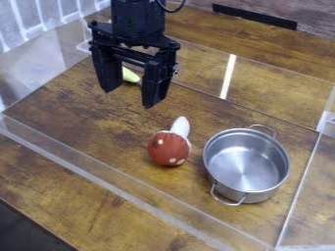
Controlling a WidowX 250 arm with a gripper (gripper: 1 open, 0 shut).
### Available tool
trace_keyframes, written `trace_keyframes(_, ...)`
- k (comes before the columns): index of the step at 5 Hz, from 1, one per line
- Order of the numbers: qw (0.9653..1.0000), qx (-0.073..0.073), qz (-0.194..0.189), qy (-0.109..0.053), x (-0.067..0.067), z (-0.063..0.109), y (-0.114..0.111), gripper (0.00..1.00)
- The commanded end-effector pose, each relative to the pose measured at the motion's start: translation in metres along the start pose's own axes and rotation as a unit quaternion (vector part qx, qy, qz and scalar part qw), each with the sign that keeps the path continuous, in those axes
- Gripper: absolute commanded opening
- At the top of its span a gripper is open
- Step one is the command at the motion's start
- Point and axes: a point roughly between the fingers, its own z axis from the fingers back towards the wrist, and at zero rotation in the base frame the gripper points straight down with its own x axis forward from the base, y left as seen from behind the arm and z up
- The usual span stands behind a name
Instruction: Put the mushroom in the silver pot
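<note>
The mushroom (169, 145) lies on its side on the wooden table, red-brown spotted cap toward the front, white stem pointing back. Right beside it, to the right, stands the silver pot (246, 164), upright with nothing inside and a thin loop handle at front and back. My gripper (128, 86) hangs above the table behind and to the left of the mushroom, pointing straight down. Its black fingers (155, 86) stand wide apart and open, with nothing between them.
A yellow-green object (129, 74) shows on the table behind the gripper, partly hidden by the fingers. Clear plastic walls (105, 181) border the wooden table (78, 127) at the front, left and right. A dark slot (257, 16) sits at the far back.
</note>
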Motion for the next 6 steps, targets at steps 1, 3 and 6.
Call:
trace_keyframes(1,0.9999,-0.002,-0.013,0.005,0.006,-0.006,-0.004,1.0)
trace_keyframes(3,0.9985,-0.006,-0.054,-0.007,0.03,-0.03,-0.01,1.0)
trace_keyframes(6,0.9956,-0.011,-0.09,-0.021,0.048,-0.072,-0.042,1.0)
